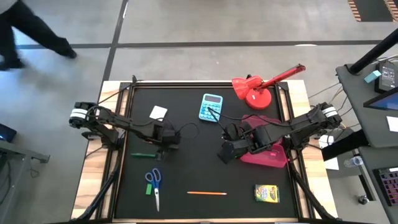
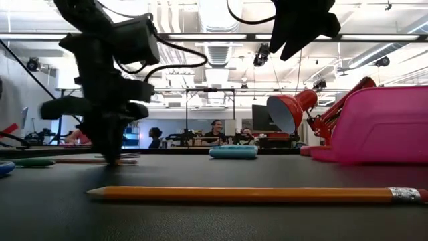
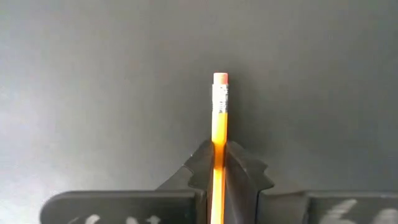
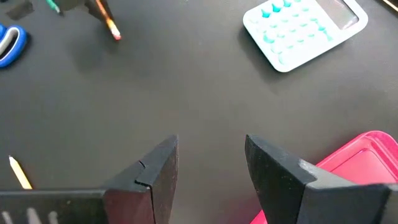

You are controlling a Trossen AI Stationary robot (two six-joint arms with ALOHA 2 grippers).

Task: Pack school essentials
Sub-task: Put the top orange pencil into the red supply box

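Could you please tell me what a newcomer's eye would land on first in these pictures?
Probably the left tool, shut on an orange pencil at the left middle of the black table. Next, the red desk lamp at the far right corner beside the light blue calculator, and the pink case under the right arm, whose tool hangs open.

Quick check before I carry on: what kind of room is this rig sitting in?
Probably a robotics lab or open workshop: exposed ceiling ducts and strip lights overhead, people seated at workbenches behind the black table, and a monitor desk beside the rig.
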